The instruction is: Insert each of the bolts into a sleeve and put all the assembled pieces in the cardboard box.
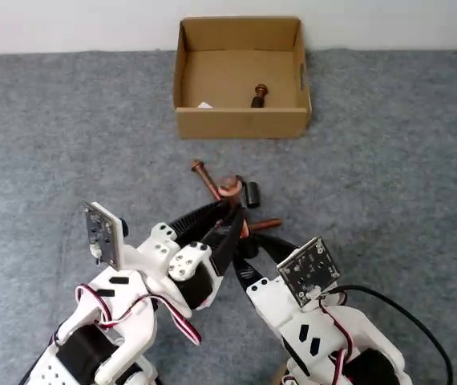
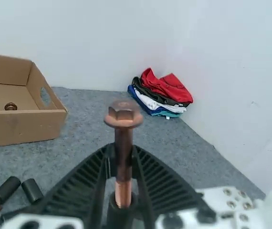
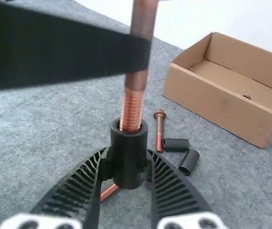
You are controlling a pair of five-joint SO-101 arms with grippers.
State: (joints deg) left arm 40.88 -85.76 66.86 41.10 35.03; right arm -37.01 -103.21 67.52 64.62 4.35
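left gripper (image 2: 124, 155), right gripper (image 3: 128, 163): both clenched

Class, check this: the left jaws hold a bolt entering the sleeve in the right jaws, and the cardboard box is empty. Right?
No: the cardboard box is not empty; the high view shows one assembled piece inside. The rest holds.

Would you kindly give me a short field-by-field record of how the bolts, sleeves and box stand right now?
left gripper: shut on bolt, upright
right gripper: shut on sleeve
fit: bolt's threaded end just inside sleeve
cardboard box: one assembled piece inside
table: two loose sleeves, two loose bolts near them
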